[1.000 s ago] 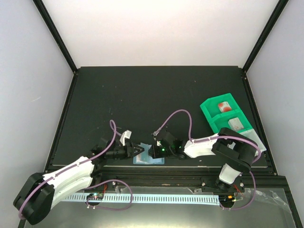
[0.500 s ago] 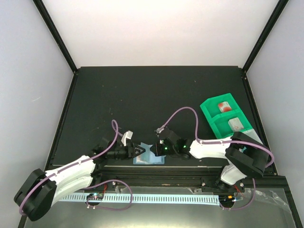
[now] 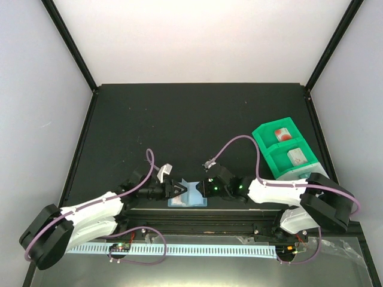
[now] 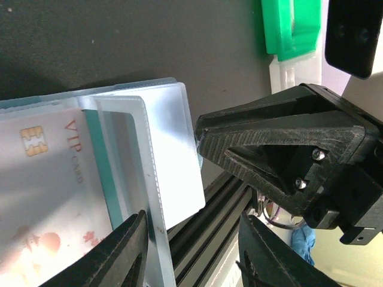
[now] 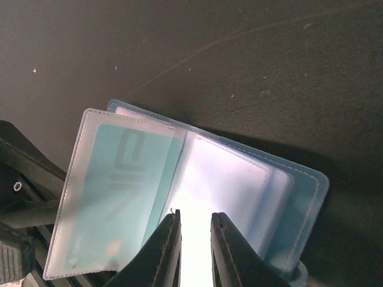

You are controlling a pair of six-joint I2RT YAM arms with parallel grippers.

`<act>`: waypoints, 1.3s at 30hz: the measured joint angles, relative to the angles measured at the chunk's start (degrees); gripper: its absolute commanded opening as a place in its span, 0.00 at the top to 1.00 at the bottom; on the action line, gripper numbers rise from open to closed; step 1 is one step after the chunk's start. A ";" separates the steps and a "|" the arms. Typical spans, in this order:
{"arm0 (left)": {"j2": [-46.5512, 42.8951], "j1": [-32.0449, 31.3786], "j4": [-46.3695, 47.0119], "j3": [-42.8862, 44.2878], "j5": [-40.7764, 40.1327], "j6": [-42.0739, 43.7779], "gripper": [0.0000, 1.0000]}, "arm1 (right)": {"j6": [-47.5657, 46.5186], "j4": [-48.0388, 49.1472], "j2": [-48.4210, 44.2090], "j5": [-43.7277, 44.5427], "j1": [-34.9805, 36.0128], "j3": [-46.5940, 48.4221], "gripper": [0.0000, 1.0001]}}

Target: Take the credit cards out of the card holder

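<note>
Since a second ago the right arm [image 3: 281, 188] has swung its elbow out to the right and both wrists have edged rightward; the green tray [image 3: 261, 133] holds a red-blotched card [image 3: 280, 134] and a grey card [image 3: 296, 156]. At the near edge of the counter [image 3: 179, 119] the card holder [image 3: 187, 202] lies open between the wrists, one clear leaf raised, with a white VIP card [image 4: 54, 197] and a teal card [image 5: 114, 191] in its sleeves. Left fingers [image 4: 128, 251] stand spread at the holder's edge; right fingers [image 5: 166, 251] stand nearly together, and glare hides whether they nip a leaf.
</note>
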 measured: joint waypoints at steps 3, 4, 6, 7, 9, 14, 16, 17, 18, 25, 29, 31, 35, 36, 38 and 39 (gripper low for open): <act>1.01 -0.55 0.46 0.74 0.00 -0.02 0.56 | -0.02 -1.51 -2.43 1.18 0.00 -0.52 0.84; 1.33 -0.72 0.79 0.76 0.00 -0.09 0.56 | -0.02 -2.01 -3.21 1.62 0.00 -0.52 0.84; 2.23 -1.20 1.42 0.79 0.00 -0.20 0.57 | -0.04 -2.78 -4.98 2.62 0.00 -0.55 0.84; 2.75 -1.55 1.53 0.87 -0.02 -0.22 0.57 | -0.04 -2.99 -5.88 3.13 0.00 -0.59 0.83; 3.85 -2.16 1.81 1.25 -0.02 -0.24 0.57 | -0.07 -3.21 -7.26 3.78 0.00 -0.72 0.83; 5.97 -2.73 2.23 3.37 -0.09 -0.13 0.57 | -0.07 -3.61 -9.11 4.76 0.00 -1.46 0.83; 6.34 -2.84 2.73 3.67 -0.13 -0.13 0.57 | -0.07 -3.78 -9.62 4.96 0.00 -1.73 0.83; 6.34 -2.91 2.75 3.67 -0.15 -0.13 0.57 | -0.07 -3.89 -9.99 5.01 0.00 -1.88 0.83; 6.34 -2.97 2.75 3.67 -0.15 -0.13 0.57 | -0.07 -4.00 -10.25 5.05 0.00 -1.99 0.83; 6.29 -2.99 2.38 3.67 -0.74 0.17 0.57 | -0.33 -4.20 -10.64 4.98 0.00 -2.12 0.83; 6.19 -2.99 1.44 3.67 -1.55 0.76 0.57 | -0.68 -4.11 -10.64 4.63 0.00 -2.12 0.83; 6.19 -2.99 0.52 3.67 -2.43 1.29 0.58 | -0.92 -3.87 -10.58 4.31 0.00 -2.12 0.83; 6.29 -2.99 -1.55 3.67 -4.59 2.34 0.59 | -1.57 -2.73 -8.94 2.27 0.00 -2.08 0.83; 6.47 -2.99 -1.81 3.67 -4.98 2.56 0.59 | -1.77 -2.69 -8.17 1.79 0.02 -1.92 0.83; 7.15 -2.99 -2.05 3.67 -5.66 2.93 0.59 | -2.03 -2.64 -6.23 0.96 0.17 -1.46 0.83; 7.78 -2.99 -2.10 3.67 -5.90 3.08 0.60 | -2.21 -2.71 -5.07 0.50 0.33 -1.09 0.83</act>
